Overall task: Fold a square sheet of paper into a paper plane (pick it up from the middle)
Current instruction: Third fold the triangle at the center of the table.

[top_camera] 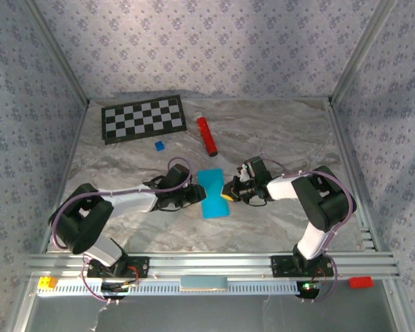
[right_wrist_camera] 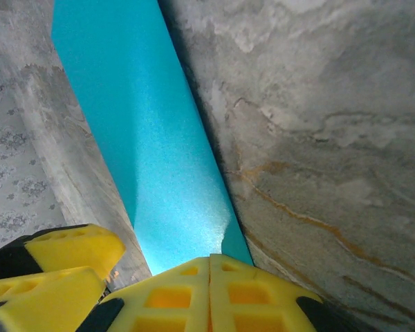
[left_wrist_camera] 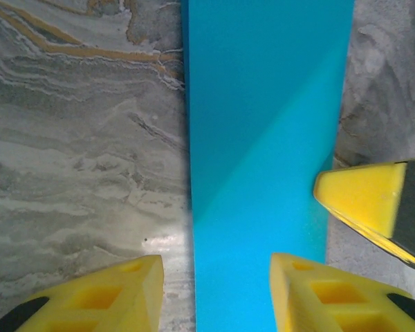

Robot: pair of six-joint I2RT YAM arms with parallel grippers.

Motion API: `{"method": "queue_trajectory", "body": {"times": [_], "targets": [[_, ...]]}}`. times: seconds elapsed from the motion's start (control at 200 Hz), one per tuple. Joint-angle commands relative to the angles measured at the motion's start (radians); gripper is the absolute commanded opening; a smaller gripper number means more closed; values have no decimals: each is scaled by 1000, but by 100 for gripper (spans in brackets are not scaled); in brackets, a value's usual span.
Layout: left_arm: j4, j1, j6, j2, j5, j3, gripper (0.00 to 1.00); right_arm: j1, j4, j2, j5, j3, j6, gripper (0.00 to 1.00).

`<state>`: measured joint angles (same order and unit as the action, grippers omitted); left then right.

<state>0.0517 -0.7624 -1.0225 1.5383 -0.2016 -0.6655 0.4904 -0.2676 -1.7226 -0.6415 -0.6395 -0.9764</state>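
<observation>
Left gripper [left_wrist_camera: 214, 277]: released, jaws apart astride the left edge of the folded blue paper [top_camera: 213, 194], mid-table [top_camera: 277, 138]. Right gripper [right_wrist_camera: 209, 266]: clenched, tips against the paper's right edge. Both arms: elbows bent, forearms low, reaching inward.

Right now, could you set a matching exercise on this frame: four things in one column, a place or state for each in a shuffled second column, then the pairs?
1. red cylinder
2. checkerboard
3. left fingers
4. right fingers

a. closed together at the blue paper's edge
b. far left of the table
c. spread apart above the blue paper
d. lying at the far middle of the table

Pairs: 1-d, 2-b, 3-c, 4-a
</observation>
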Motion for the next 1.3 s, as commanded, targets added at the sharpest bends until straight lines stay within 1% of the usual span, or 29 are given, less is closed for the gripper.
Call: {"method": "queue_trajectory", "body": {"times": [0.0, 0.19, 0.285, 0.35, 0.47, 0.545, 0.67, 0.75, 0.835, 0.9, 1.059, 1.214, 1.294], "targets": [[35, 11, 6, 39, -31, -32, 43, 6, 80, -55, 52, 9, -5, 8], [71, 10, 2, 88, -62, -49, 40, 5, 115, -54, 74, 7, 12, 8], [84, 11, -2, 102, -73, -54, 37, 7, 142, -50, 84, -2, 27, 8], [90, 11, -5, 104, -71, -55, 34, 6, 155, -45, 87, -4, 34, 6], [102, 11, -10, 96, -66, -51, 32, 5, 162, -36, 91, -5, 42, 5], [94, 10, -17, 88, -52, -52, 30, 4, 162, -35, 92, -4, 41, 4], [95, 10, -16, 65, -34, -43, 30, 5, 136, -28, 82, 6, 31, 3], [73, 8, -25, 34, 6, -38, 29, 1, 106, -21, 73, 16, 16, 3], [69, 10, -27, -6, 41, -22, 32, -2, 81, -10, 55, 21, 10, 4], [53, 17, -23, -12, 55, -20, 33, -3, 73, 5, 47, 19, 10, 6], [65, 31, -24, 1, 34, -24, 33, -2, 73, 62, 32, 7, 34, 11], [76, 32, -25, 18, 8, -30, 33, -4, 175, 134, 57, -12, 99, 13], [88, 29, -31, 25, -3, -25, 33, -2, 211, 155, 44, -10, 127, 12]]}}
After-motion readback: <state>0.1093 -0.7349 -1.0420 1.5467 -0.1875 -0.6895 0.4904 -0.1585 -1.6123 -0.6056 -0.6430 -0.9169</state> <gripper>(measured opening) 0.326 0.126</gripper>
